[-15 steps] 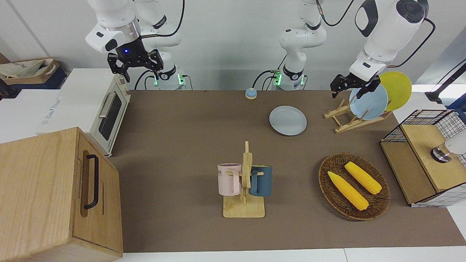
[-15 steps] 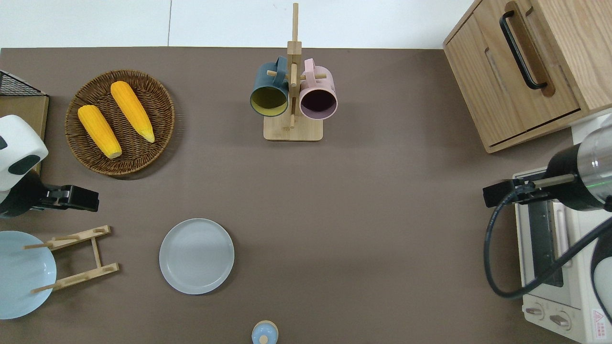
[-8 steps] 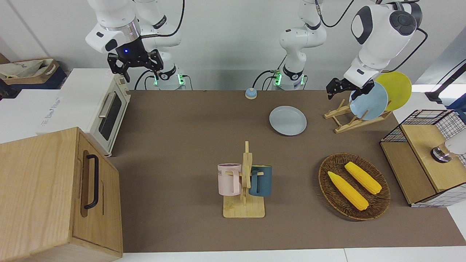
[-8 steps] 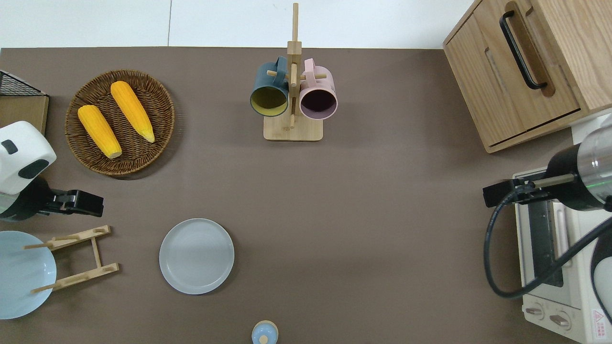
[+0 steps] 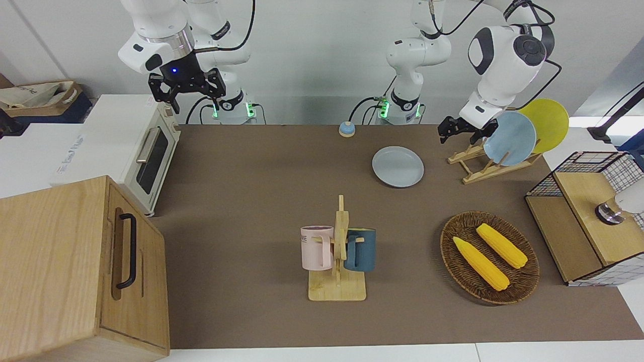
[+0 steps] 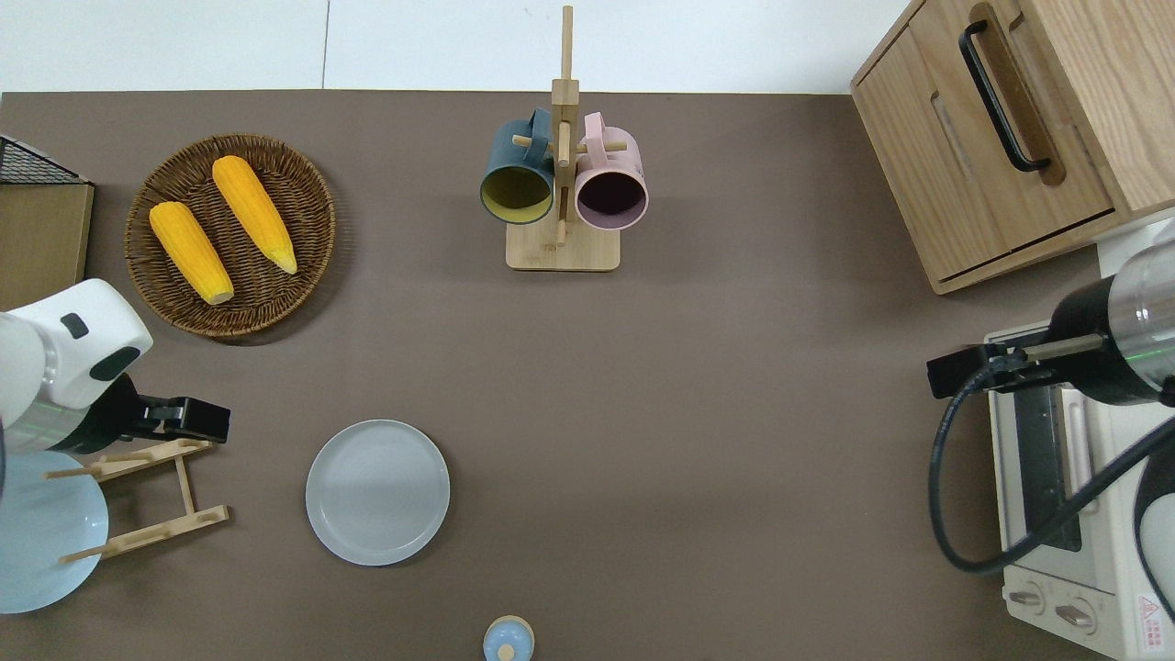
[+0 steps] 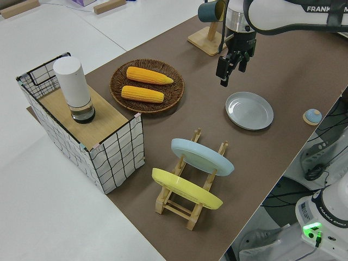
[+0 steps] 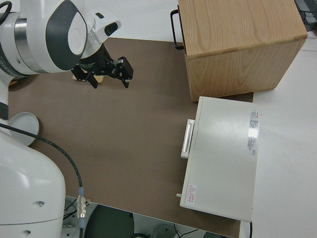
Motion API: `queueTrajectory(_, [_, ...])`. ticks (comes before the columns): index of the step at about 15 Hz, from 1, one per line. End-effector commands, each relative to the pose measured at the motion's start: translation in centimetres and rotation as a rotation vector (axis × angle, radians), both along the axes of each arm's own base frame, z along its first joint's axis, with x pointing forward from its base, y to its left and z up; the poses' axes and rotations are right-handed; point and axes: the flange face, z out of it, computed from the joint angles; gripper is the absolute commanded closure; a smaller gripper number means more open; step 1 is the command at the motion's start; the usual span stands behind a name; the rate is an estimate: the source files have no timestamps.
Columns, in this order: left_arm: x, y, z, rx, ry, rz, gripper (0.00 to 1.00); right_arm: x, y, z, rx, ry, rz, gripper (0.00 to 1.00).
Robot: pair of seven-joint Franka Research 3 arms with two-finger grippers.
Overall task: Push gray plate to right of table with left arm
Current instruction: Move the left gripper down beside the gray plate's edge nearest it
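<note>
Gray plate [image 6: 377, 491] lay flat on the table [image 6: 734, 413], lower left-centre of the overhead view, right of centre in the front view [image 5: 398, 166], nothing touching it. Beside it toward the left arm's end stood a wooden rack [image 6: 181, 525] w/ a sky-blue plate [image 5: 509, 138] and a yellow plate [image 5: 548, 123] leaning in it. Left gripper [image 6: 197, 419] hung in the air at mid-left of the overhead view, over the rack's tip, apart from the gray plate; in the left side view [image 7: 231, 62] it pointed down, upper centre of frame, w/ a wide gap btwn the fingers, holding nothing. Right arm was parked at the overhead view's right edge, its gripper [image 5: 188, 90] at upper left of the front view w/ jaws spread wide, empty. A small blue bell [image 6: 508, 640] sat at the bottom edge of the overhead view, nearer the robots than the plate. Wicker basket [image 6: 303, 184] w/ two corn cobs [image 6: 220, 225] sat upper left of that view; mug stand [image 6: 562, 202] w/ a navy mug [image 6: 516, 179] and a pink mug [image 6: 610, 184] at top centre. Wooden cabinet [image 6: 1028, 119] filled the upper right corner, toaster oven [image 6: 1056, 514] lower right. Wire crate [image 7: 103, 147] w/ a white cylinder [image 7: 73, 87] stood at left of the left side view.
</note>
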Motion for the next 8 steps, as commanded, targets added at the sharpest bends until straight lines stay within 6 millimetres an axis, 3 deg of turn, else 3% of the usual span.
queueTrajectory(1, [-3.4,-0.1,-2.3,-0.007,-0.041,-0.001,0.01,-0.3,-0.2,0.4,0.009,0.003,-0.004,0.017])
queueTrajectory(8, [-6.8,-0.9,-7.4,-0.011,-0.062,-0.003,0.01,-0.3,-0.3,0.4,0.009,0.003,-0.006,0.017])
